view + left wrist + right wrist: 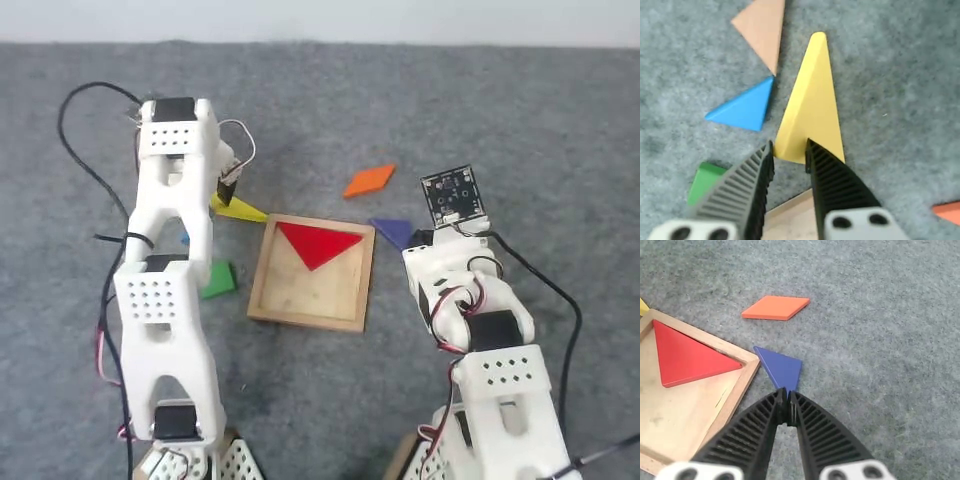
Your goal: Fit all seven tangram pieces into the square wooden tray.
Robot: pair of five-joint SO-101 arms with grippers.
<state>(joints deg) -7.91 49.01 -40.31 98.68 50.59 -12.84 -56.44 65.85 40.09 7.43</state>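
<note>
At ctr of grey carpet [520, 120]: square wooden tray [262, 272], w/ large red triangle [318, 243] flat inside, long edge along far rim. Off tray's far-left corner: large yellow triangle [812, 100], one end pinched betw. fingers of left gripper [789, 147]. Just beside it on carpet: small light-blue triangle [742, 107] and tan triangle [762, 27], tips nearly meeting. Left of tray, by left arm: green piece [220, 280], shape hard to tell. Off tray's far-right corner: dark-blue triangle [780, 367], flat on carpet, near rim but apart. At its nearest tip: right gripper [788, 395], jaws pressed together, nothing betw. them. Farther out, well apart from tray: orange parallelogram [776, 307].
</note>
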